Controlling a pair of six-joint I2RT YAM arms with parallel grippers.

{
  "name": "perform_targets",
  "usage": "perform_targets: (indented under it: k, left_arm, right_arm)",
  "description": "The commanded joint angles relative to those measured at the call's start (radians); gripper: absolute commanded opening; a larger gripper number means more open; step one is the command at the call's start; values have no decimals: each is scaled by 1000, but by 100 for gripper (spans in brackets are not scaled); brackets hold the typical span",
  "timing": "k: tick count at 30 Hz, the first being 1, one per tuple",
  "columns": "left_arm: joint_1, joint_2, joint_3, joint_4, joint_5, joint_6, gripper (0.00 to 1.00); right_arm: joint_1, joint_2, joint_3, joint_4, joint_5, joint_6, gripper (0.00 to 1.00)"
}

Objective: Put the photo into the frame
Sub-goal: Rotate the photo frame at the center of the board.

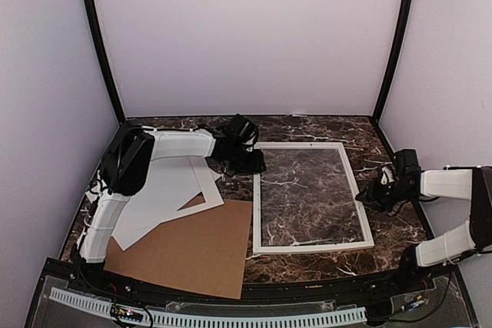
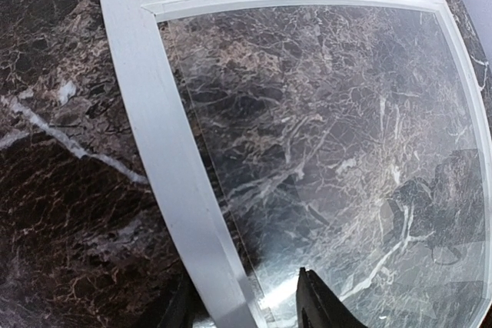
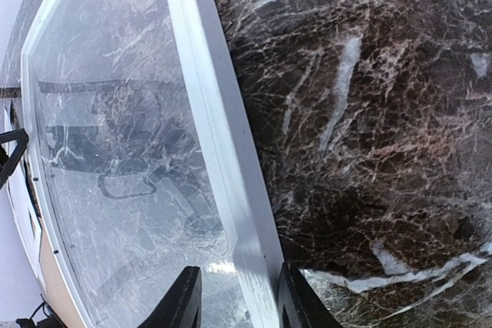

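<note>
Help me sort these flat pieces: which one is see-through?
The white picture frame on the right: its clear centre shows the marble tabletop. The paper mat and brown cardboard sheet are opaque.

Overhead view: even, diffuse light; pale walls [image 1: 246, 36] bright, only soft shadows on the dark worktop [image 1: 307, 263]. Wrist views: marked barrel distortion, rails of the frame [image 2: 169, 159] bowing toward the edges; its pane [image 2: 323, 128] carries dim grey reflections and mild glare. Fingers [image 3: 181, 305] at bottom edge slightly blurred.
</note>
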Motion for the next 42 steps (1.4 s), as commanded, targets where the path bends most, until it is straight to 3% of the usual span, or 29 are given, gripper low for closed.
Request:
perform_targets:
  k: [1, 5, 10, 14, 27, 34, 42]
  left_arm:
    - [-21, 3, -1, -54, 74, 20, 47]
    - [-37, -25, -16, -70, 35, 28, 49]
    - [-67, -75, -52, -106, -76, 39, 66]
    - [-94, -108, -88, -138, -163, 47, 71]
    - [-129, -202, -210, -193, -342, 48, 73]
    - [-131, -202, -236, -182, -345, 62, 74]
    - [-145, -165, -223, -183, -319, 66, 74]
  right_arm:
    - [20, -20, 46, 27, -82, -28, 32]
    - [20, -19, 61, 5, -62, -44, 31]
    - [20, 6, 67, -10, -33, -56, 32]
    - [20, 29, 72, -14, -7, -62, 35]
    - [20, 80, 91, -22, 10, -81, 40]
    - [20, 88, 89, -22, 11, -83, 41]
    - [20, 97, 96, -10, 10, -80, 49]
